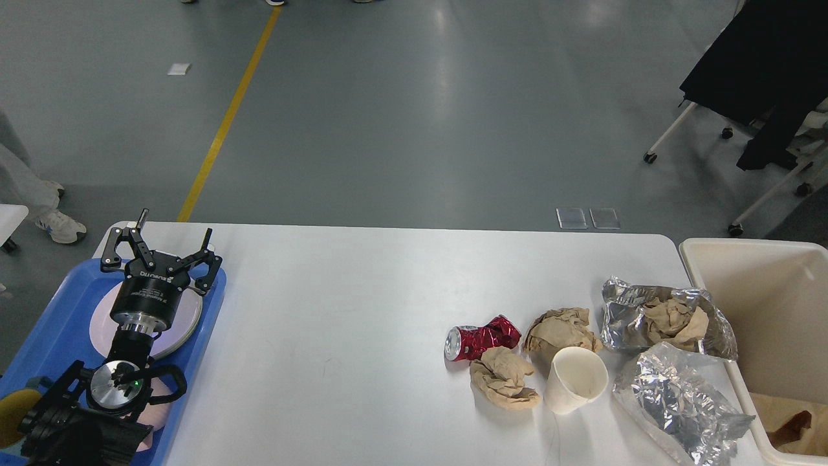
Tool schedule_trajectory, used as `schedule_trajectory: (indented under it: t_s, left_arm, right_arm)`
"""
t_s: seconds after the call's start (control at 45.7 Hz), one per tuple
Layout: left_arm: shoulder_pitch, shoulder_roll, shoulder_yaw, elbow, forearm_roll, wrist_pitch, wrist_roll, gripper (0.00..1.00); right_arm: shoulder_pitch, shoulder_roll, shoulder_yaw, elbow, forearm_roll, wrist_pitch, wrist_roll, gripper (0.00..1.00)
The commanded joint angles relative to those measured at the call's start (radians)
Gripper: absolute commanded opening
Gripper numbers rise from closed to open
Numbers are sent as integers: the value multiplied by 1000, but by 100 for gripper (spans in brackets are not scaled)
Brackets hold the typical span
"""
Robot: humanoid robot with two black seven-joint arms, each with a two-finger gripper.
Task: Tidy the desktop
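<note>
Left end effector [160,249], fingers spread apart and empty, points away over the blue tray [58,323] beside the desktop [336,323].

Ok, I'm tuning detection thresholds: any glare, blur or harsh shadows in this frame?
Head view: sharp throughout, no motion blur. Broad soft glare washes the desktop centre, and ceiling lights reflect off the grey floor. The foil wrappers sparkle with small highlights. Shadows are faint and soft, as under the paper cup. The left pincer is dark but its open fingers read clearly.
</note>
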Motion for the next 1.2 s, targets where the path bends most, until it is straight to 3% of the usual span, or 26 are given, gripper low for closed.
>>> schedule_trajectory:
  t_s: [0.0,0.219,0.591,0.964,1.095,1.183]
  left_arm:
    - [0,0,0,0,0,0,1,97]
    - [0,0,0,0,0,0,1,97]
    - [0,0,0,0,0,0,0,97]
    - [0,0,0,0,0,0,1,97]
    - [0,0,0,0,0,0,0,97]
    - [0,0,0,0,0,0,0,97]
  right_arm:
    - [-304,47,220,-140,4,-47,-5,0]
    - [-547,153,447,-272,-4,-113,-43,0]
    - [-736,363,547,-404,-4,-242,-80,0]
    - [-784,390,553,-420,-4,-309,-95,0]
    - [-831,424,553,-472,-2,-375,-160,0]
    - [-843,429,553,-476,-2,-395,-167,0]
